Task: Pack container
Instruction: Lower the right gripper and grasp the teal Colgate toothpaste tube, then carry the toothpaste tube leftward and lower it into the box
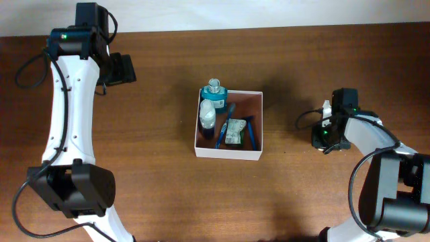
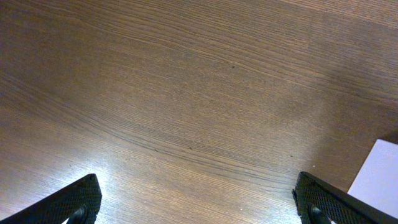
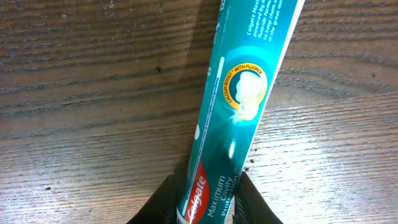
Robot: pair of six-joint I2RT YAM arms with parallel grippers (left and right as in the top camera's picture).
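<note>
The container [image 1: 228, 153], a square white-walled box with a reddish-brown inside, sits mid-table. It holds a teal-capped bottle [image 1: 213, 91], a white bottle [image 1: 207, 115], a blue toothbrush [image 1: 222, 129] and a clear packet [image 1: 234, 132]. My right gripper [image 1: 329, 133] is to the right of the box, low over the table. In the right wrist view it [image 3: 208, 202] is shut on a teal Colgate toothpaste tube [image 3: 242, 93]. My left gripper [image 1: 123, 68] is open and empty at the far left, its fingers [image 2: 199, 205] spread over bare wood.
A white corner of the container [image 2: 380, 177] shows at the right edge of the left wrist view. The wooden table [image 1: 154, 168] surrounds the box. The white back edge of the scene [image 1: 269, 13] runs along the top.
</note>
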